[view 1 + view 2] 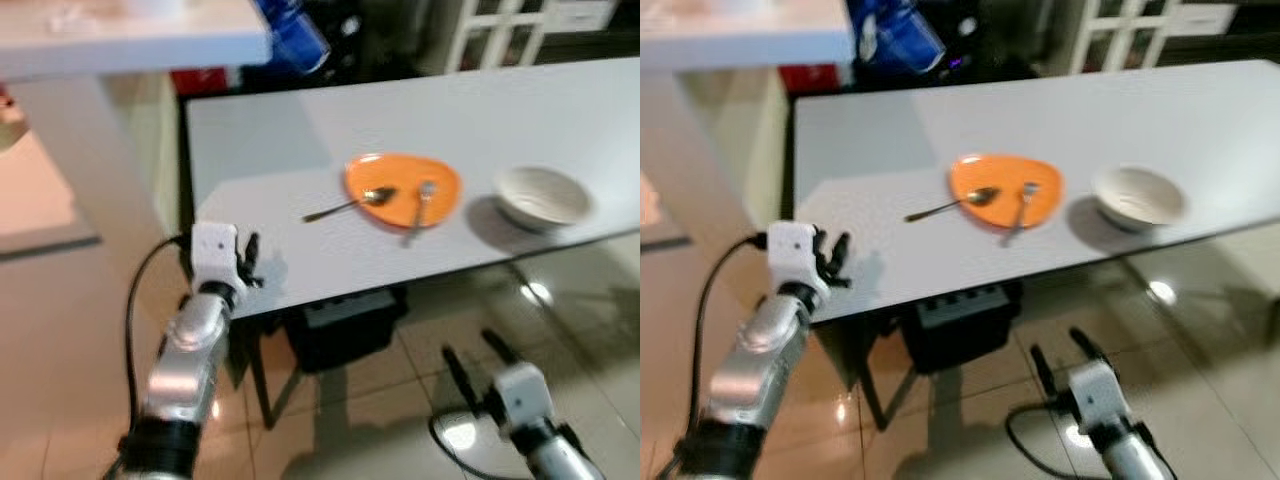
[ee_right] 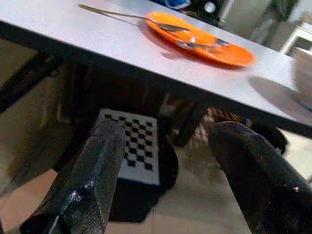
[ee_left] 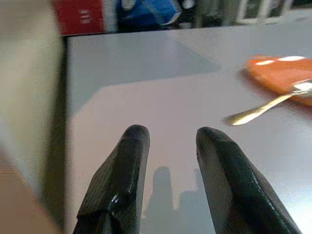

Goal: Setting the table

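An orange plate [image 1: 403, 187] lies on the white table [image 1: 290, 150] near its front edge. A spoon [image 1: 352, 203] rests with its bowl on the plate and its handle on the table. A fork [image 1: 421, 207] lies across the plate's right side. To the right stands a white bowl [image 1: 542, 196]. My left gripper [image 1: 249, 260] hovers open over the table's front left corner, empty, left of the spoon [image 3: 265, 106]. My right gripper [image 1: 478, 362] hangs open below the table edge, above the floor, with the plate [image 2: 204, 39] above and beyond it.
A black box with a checkered face [image 2: 134, 146] sits on the tiled floor under the table. A white counter [image 1: 120, 35] juts in at the upper left. Blue packaging [image 1: 292, 35] and a white cabinet [image 1: 500, 30] stand behind the table.
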Robot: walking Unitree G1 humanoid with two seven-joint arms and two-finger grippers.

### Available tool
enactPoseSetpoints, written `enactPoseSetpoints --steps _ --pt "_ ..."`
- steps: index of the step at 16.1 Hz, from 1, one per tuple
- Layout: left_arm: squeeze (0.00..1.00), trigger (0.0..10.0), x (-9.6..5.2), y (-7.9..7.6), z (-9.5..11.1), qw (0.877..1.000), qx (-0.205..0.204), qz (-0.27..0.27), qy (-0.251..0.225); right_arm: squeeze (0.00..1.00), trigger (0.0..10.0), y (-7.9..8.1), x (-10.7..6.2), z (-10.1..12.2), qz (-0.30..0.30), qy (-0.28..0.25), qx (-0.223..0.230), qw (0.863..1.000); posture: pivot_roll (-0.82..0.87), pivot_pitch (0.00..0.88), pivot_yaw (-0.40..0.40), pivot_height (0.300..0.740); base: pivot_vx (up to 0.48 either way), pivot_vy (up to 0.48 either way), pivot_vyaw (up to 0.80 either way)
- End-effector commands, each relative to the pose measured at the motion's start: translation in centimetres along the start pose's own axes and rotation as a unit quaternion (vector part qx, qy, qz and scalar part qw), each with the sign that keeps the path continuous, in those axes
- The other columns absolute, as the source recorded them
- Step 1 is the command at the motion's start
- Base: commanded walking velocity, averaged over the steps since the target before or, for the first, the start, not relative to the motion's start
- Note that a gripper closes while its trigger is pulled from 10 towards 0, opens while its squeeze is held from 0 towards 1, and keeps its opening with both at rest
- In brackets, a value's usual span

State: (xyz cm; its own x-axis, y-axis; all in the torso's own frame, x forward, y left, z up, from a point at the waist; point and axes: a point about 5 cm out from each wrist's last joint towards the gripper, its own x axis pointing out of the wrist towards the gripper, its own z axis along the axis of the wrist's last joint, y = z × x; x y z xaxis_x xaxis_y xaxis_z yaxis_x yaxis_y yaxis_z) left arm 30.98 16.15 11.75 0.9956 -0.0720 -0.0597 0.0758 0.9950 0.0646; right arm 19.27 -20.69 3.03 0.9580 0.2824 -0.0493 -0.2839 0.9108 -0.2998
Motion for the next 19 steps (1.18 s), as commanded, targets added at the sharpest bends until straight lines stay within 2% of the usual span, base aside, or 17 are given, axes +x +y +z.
enactPoseSetpoints --steps 1,3,4,5,9,12,15,16,18,19 --pt "0.0 10.0 -0.1 0.1 -0.4 1.0 0.005 -0.001 0.007 0.0 10.0 -0.1 -0.5 -0.2 -0.007 0.005 -0.003 1.0 0.03 0.028 0.014 0.74 0.0 0.0 0.0" --pt "0.0 10.0 0.1 0.1 -0.3 1.0 0.003 0.0 0.006 0.0 10.0 -0.2 -0.4 -0.1 -0.009 0.003 -0.003 1.0 0.02 0.027 0.018 0.74 0.0 0.0 0.0" --pt "0.0 10.0 0.1 0.0 -0.3 1.0 0.002 -0.003 0.006 0.0 10.0 1.4 5.5 1.6 -0.005 -0.003 0.004 1.0 0.02 0.027 0.02 0.74 0.0 0.0 0.0" --pt "0.0 10.0 0.2 -0.1 -0.3 1.0 0.001 -0.007 0.008 0.0 10.0 2.2 8.7 3.0 0.0 -0.006 0.001 1.0 0.02 0.027 0.021 0.74 0.0 0.0 0.0" --pt "0.0 10.0 0.4 -0.6 -0.2 1.0 -0.01 -0.015 0.008 0.0 10.0 2.2 9.2 3.5 -0.004 -0.006 0.005 1.0 0.01 0.026 0.021 0.74 0.308 -0.365 0.0" --pt "0.0 10.0 0.5 -0.5 -0.2 1.0 -0.006 -0.015 0.01 0.0 10.0 2.3 9.5 3.5 -0.011 0.003 0.007 1.0 0.01 0.028 0.024 0.74 0.388 -0.281 -0.8" --pt "0.0 10.0 0.6 -0.5 -0.1 1.0 -0.005 -0.014 0.007 0.0 10.0 2.4 9.3 3.7 -0.015 -0.001 -0.001 1.0 0.01 0.031 0.028 0.74 0.444 0.0 -0.53" --pt "0.0 10.0 0.7 -0.5 -0.2 1.0 0.004 -0.011 0.009 0.0 10.0 2.4 9.3 3.9 -0.012 -0.008 -0.015 1.0 0.01 0.03 0.029 0.74 0.465 0.0 0.0" --pt "0.0 10.0 0.7 -0.2 -0.1 1.0 -0.004 0.003 0.004 0.0 10.0 1.7 8.6 6.0 -0.025 -0.088 -0.057 0.994 0.0 0.032 0.025 0.74 0.0 0.0 0.0" --pt "0.0 10.0 0.7 -0.1 -0.1 1.0 -0.005 0.005 0.003 0.0 10.0 1.6 8.3 6.4 -0.029 -0.102 -0.062 0.992 0.0 0.035 0.022 0.74 0.0 0.0 0.0"
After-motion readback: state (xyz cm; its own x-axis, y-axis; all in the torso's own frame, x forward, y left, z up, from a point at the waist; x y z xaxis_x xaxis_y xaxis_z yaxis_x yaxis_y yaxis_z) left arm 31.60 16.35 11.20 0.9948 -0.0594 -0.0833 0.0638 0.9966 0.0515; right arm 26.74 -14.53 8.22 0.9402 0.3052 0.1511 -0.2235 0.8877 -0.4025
